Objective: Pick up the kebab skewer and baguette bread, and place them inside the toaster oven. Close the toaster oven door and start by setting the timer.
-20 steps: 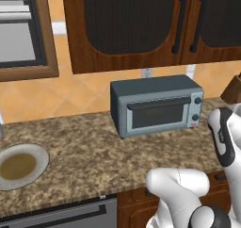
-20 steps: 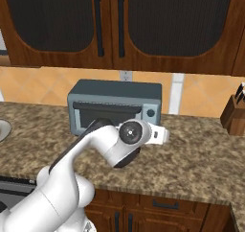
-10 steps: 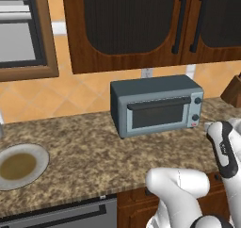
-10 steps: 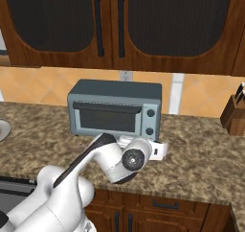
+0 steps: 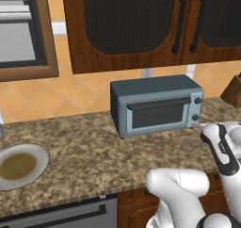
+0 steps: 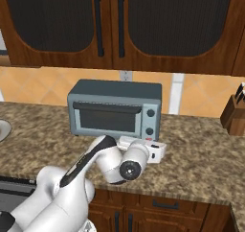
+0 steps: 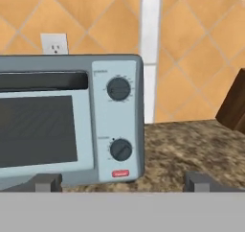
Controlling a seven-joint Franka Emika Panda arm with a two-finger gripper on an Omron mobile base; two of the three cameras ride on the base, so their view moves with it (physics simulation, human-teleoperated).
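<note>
The blue-grey toaster oven [image 5: 155, 107] stands at the back of the counter, its door [image 5: 153, 115] closed under the dark bar handle. Low over the counter, in front of the oven's right end, my gripper [image 6: 153, 148] faces the knob side. In the hand view its two fingertips [image 7: 45, 182] stand wide apart, so the gripper [image 7: 122, 183] is open and holds nothing. Straight ahead sit the upper knob [image 7: 118, 88], the lower knob [image 7: 120, 149] and a small red button [image 7: 120, 174]. The kebab skewer and the baguette bread are out of view.
A grey plate [image 5: 41, 152] with a brownish centre lies at the counter's left. A dark knife block [image 6: 234, 113] stands at the right against the tiled wall. Wooden cabinets hang above, and a wall outlet [image 7: 53, 44] sits behind the oven.
The hand has dropped from in front of the oven door to just above the counter near the knob side. The oven has not changed.
</note>
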